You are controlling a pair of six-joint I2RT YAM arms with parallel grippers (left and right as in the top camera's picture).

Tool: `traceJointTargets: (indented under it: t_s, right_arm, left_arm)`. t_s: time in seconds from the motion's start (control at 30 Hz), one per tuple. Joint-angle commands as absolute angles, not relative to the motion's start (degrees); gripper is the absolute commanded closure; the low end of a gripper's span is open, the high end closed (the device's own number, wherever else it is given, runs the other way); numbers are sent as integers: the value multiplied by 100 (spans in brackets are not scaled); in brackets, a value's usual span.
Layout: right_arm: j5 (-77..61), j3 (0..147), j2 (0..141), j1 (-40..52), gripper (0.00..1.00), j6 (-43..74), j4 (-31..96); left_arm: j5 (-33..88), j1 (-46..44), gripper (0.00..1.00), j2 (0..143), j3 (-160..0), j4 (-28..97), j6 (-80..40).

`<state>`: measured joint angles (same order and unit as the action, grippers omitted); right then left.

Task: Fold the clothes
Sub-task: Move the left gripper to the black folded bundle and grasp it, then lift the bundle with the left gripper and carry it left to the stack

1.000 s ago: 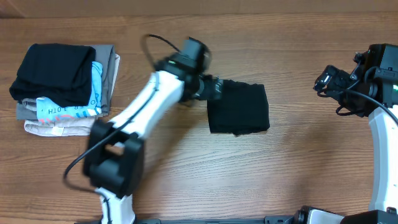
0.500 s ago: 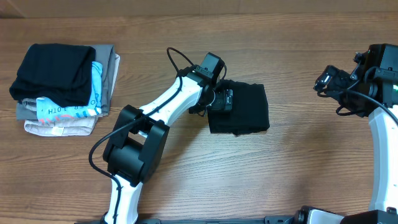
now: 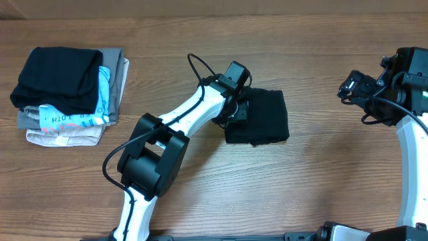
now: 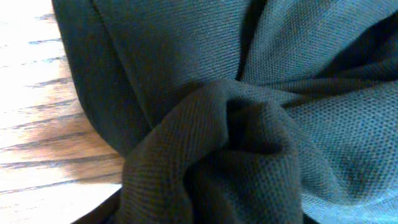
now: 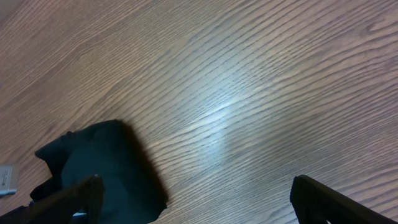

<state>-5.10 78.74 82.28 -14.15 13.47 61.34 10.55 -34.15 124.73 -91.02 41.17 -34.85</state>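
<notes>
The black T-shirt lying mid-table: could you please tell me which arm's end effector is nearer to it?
Left. The left end effector is at the left edge of the black T-shirt, with fabric bunched close before its camera. The right end effector hangs off to the shirt's right, apart from it.

Wooden table, folded black T-shirt mid-table, stack of folded garments far left, perhaps four

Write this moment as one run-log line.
left gripper: at edge of folded black fabric T-shirt | right gripper: open, empty, apart
</notes>
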Motion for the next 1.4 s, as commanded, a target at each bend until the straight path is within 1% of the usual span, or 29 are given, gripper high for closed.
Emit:
traceJointTargets:
  t_s: [0.0, 0.07, 0.13, 0.17, 0.33, 0.6, 0.73, 0.93, 1.1, 1.27, 1.37]
  right_arm:
    - [-456, 7878, 8211, -1417, 0, 1372, 6121]
    - [-456, 7878, 8211, -1417, 0, 1374, 6121]
    - [-456, 7878, 8211, -1417, 0, 1372, 6121]
    - [-456, 7878, 8211, -1417, 0, 1372, 6121]
    - [-456, 7878, 8211, -1417, 0, 1372, 6121]
    - [-456, 7878, 8211, -1417, 0, 1372, 6121]
    - [-456, 7878, 8211, -1417, 0, 1374, 6121]
    - [-456, 7878, 8211, -1417, 0, 1372, 6121]
    - [-456, 7878, 8211, -1417, 0, 1372, 6121]
    - [-456, 7878, 8211, -1417, 0, 1372, 6121]
    - [-456, 7878, 8211, -1417, 0, 1374, 6121]
  left_arm:
    - [878, -3452, 61, 12783, -9011, 4309, -3470]
    - [875, -3448, 68, 12783, -9008, 4324, -3472]
    - [838, -3441, 91, 12783, -9008, 4331, -3470]
    - [838, -3441, 96, 12783, -9011, 4331, -3470]
    - [563, -3404, 96, 12770, -9091, 4388, -3470]
    - [-1120, -3339, 96, 12339, -10020, 5367, -3343]
    - [-1481, -3330, 96, 12005, -10422, 5422, -3052]
    - [-1870, -3131, 96, 11399, -10838, 5415, -3028]
    - [-1949, -2687, 96, 10925, -11111, 5417, -2910]
    - [-1920, -1741, 96, 10484, -11375, 5419, -2915]
    - [-1653, -1168, 96, 10333, -11469, 5417, -2917]
